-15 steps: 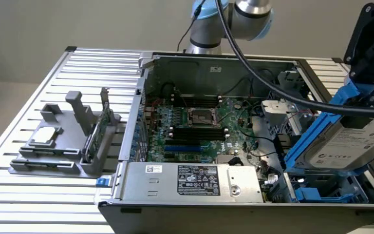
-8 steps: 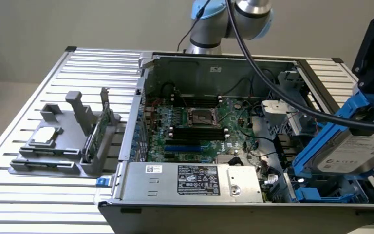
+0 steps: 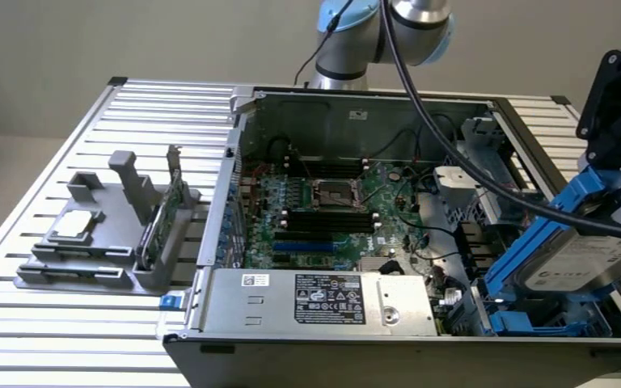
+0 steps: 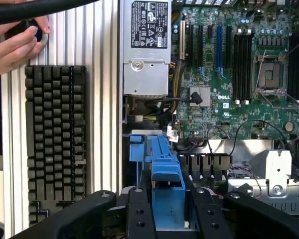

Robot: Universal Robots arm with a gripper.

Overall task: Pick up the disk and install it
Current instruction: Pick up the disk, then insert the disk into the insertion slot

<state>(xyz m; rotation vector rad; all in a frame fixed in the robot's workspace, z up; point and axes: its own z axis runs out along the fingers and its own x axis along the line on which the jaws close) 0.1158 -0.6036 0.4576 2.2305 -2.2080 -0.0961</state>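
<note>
One slatted metal table [image 3: 106, 129], beige wall [image 3: 127, 40]; jaws pinching disk [image 3: 575, 259] over open case [image 3: 397, 364].

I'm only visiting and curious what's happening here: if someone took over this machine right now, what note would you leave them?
Hand: shut on the disk, clamped at its blue-railed edge.
Disk: in the air and tilted, above the drive bay at the exterior view's right end of the open computer case.
Done: the disk is picked up and is at the case.
Left: the disk is not yet in the bay, so it has to be installed.
</note>
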